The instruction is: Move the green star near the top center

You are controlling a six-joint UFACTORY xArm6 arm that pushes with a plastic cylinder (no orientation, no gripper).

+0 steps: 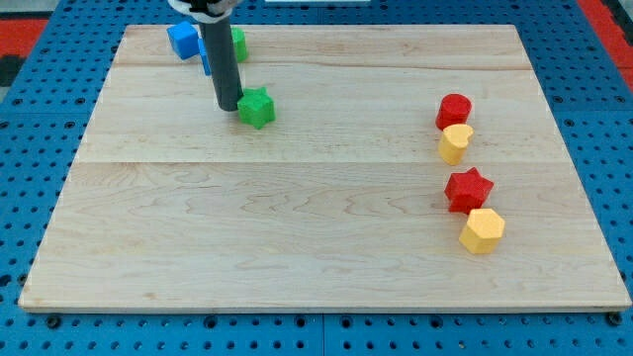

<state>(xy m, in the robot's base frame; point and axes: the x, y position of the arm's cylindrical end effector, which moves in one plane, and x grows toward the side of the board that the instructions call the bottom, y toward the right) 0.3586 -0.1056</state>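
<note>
The wooden board (pixel 316 218) lies on a blue pegboard (pixel 30 148) and carries 8 blocks. My tip (pixel 228 107) rests on the board, touching the left side of the green star (pixel 257 107). Just above my tip, behind the rod, sit a blue block (pixel 182 39) and a second green block (pixel 237 44). Far to the right of my tip stand a red cylinder (pixel 454 110), a yellow block (pixel 455 143), a red star (pixel 469 189) and a yellow hexagon (pixel 482 230).

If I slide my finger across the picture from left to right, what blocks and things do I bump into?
blue block → my tip → green star → red star → yellow hexagon block
</note>
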